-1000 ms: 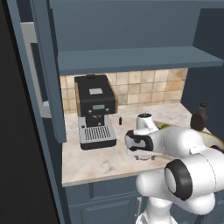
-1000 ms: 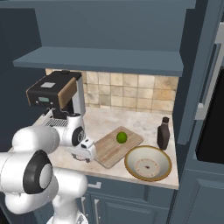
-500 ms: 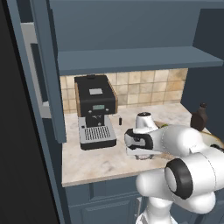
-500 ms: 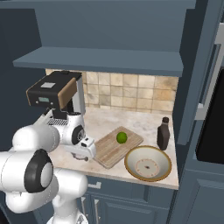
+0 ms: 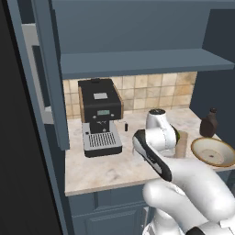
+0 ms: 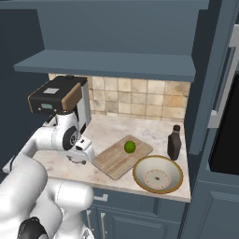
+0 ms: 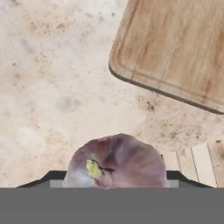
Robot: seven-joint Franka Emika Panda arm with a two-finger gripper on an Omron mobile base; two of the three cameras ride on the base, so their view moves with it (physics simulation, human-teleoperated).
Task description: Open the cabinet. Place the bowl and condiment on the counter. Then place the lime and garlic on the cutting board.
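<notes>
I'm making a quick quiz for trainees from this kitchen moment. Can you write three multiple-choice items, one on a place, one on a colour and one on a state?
1. Where is the lime?
A. inside the bowl
B. on the cutting board
C. on the cabinet shelf

2. What colour is the inside of the bowl?
A. cream
B. bright red
C. black

3. What is the claw doing?
A. hanging with nothing in it
B. holding the condiment bottle
C. holding the garlic over the counter

Answers:
1. B: in the right base view the green fruit sits on the cutting board.
2. A: pale cream inside a tan-brown rim.
3. C: the hand view has the garlic between the fingertips, with the counter below, beside the board's corner.
</notes>
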